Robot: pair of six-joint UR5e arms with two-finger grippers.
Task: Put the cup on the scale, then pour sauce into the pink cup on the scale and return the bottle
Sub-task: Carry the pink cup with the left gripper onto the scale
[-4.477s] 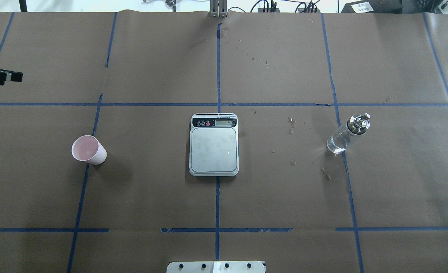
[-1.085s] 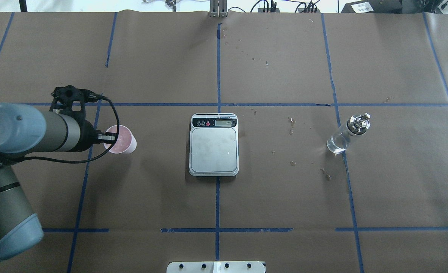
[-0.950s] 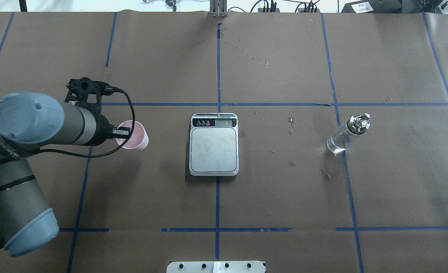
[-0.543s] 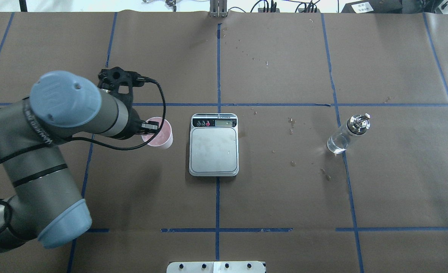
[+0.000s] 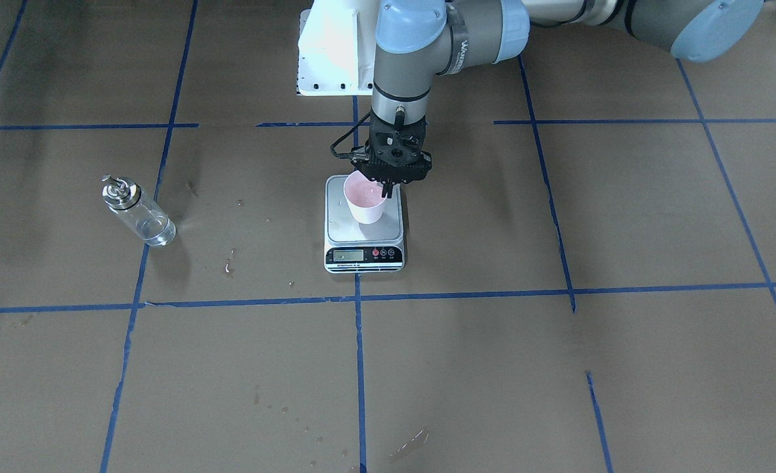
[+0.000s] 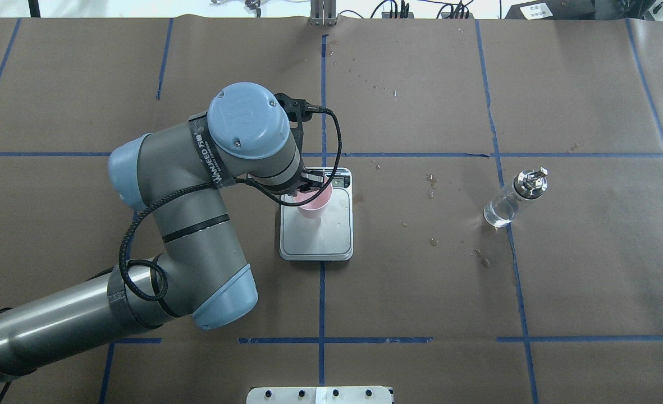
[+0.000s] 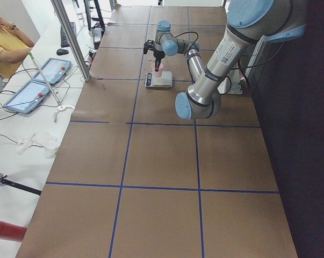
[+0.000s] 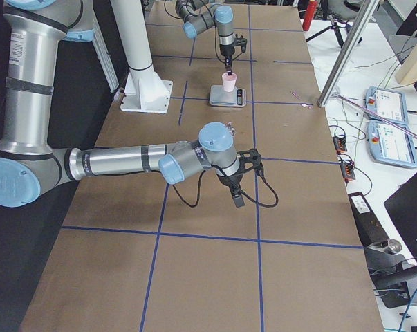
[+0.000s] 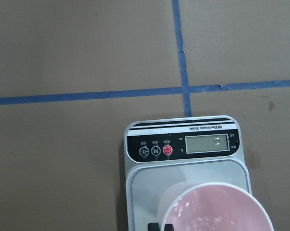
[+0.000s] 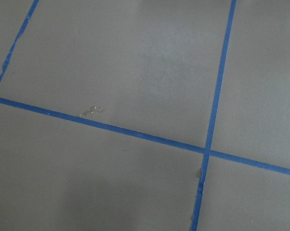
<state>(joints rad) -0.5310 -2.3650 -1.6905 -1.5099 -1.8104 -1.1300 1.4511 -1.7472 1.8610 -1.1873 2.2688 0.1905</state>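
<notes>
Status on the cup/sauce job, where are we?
Done: nothing fully. In hand: the left gripper pinches the cup by its rim over the scale. Whether the cup rests on it is unclear, and it is not released. Left: let go, then pour from the bottle, which stands untouched on the table, and return it.

Left arm (image 6: 185,224): grey tubes, pale-blue joint caps (image 6: 246,119), left gripper (image 5: 386,190) black (black cable (image 6: 338,140) looped alongside).
</notes>
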